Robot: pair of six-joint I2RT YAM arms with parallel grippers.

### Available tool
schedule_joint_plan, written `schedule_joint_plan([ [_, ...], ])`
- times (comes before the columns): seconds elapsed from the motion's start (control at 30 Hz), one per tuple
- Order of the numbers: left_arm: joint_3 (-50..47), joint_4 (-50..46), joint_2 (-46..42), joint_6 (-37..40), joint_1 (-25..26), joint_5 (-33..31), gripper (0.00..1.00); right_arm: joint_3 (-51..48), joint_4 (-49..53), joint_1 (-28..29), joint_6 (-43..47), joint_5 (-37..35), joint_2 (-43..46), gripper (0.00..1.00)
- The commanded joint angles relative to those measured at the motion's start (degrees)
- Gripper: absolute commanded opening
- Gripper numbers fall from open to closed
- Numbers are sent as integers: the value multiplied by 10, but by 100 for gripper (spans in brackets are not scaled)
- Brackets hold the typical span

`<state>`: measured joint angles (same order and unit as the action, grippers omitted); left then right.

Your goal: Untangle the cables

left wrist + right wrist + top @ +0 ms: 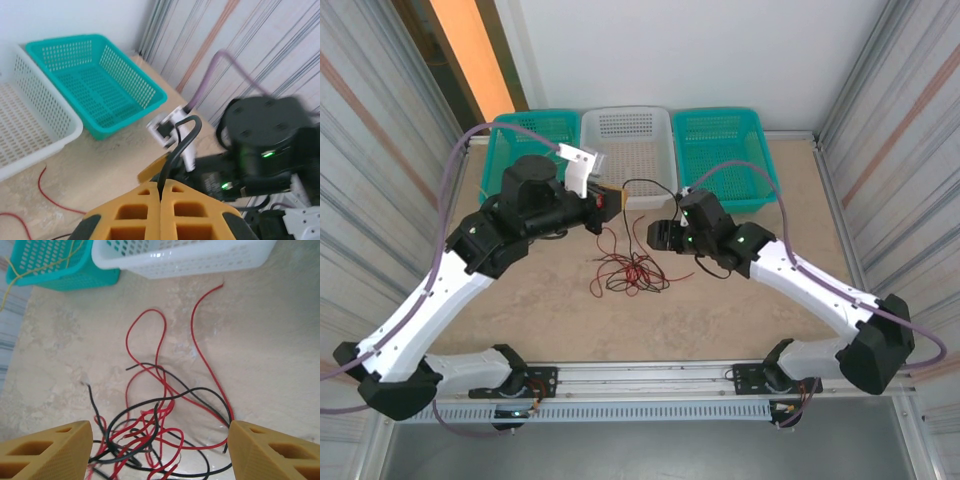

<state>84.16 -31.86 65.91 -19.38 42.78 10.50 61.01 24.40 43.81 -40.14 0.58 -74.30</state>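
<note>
My arms [450, 290] are white shells with chunky black joints, and a purple-grey cable [450, 170] loops off each one back behind the wrist. Fingers [130, 220] are mustard-yellow blocks with hollow cut-out cells, and there's a little green light [269, 154] glowing on the black housing [265, 125] just behind my right hand [160, 430].

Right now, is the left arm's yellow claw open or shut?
Shut. In the left wrist view the left gripper has its yellow fingers pressed together, pinching a black cable that rises from between them.
</note>
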Motion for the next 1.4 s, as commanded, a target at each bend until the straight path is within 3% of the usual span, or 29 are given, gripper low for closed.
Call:
schedule_joint_plan([
  [0.0, 27, 48, -16, -14, -1, -5, 0, -30, -49, 13, -33, 37, -27, 71],
  [0.2, 29, 82, -20, -35, -24, -15, 0, -62, -67, 18, -62, 71, -81, 67],
  [0.37, 32, 107, -31, -52, -43, -21, 0, -80, -50, 16, -78, 64, -104, 54],
  [0.57, 41, 114, -29, -91, -85, 15, 0, -76, -3, 9, -55, 12, -54, 42],
  [0.63, 40, 117, -26, -102, -95, 35, 0, -68, 2, 22, -27, -13, -7, 44],
  [0.8, 37, 143, -15, -124, -97, 80, 0, -46, -33, 86, 52, -67, 86, 68],
  [0.9, 42, 152, -6, -137, -96, 101, 0, -15, -44, 118, 90, -100, 96, 71],
  [1.17, 42, 157, 9, -162, -88, 125, 0, 69, -77, 136, 143, -126, 68, 68],
  [1.3, 38, 158, 10, -170, -84, 124, 0, 80, -99, 136, 153, -134, 54, 55],
  [1.37, 34, 160, 10, -175, -83, 124, 0, 78, -118, 135, 156, -131, 49, 55],
])
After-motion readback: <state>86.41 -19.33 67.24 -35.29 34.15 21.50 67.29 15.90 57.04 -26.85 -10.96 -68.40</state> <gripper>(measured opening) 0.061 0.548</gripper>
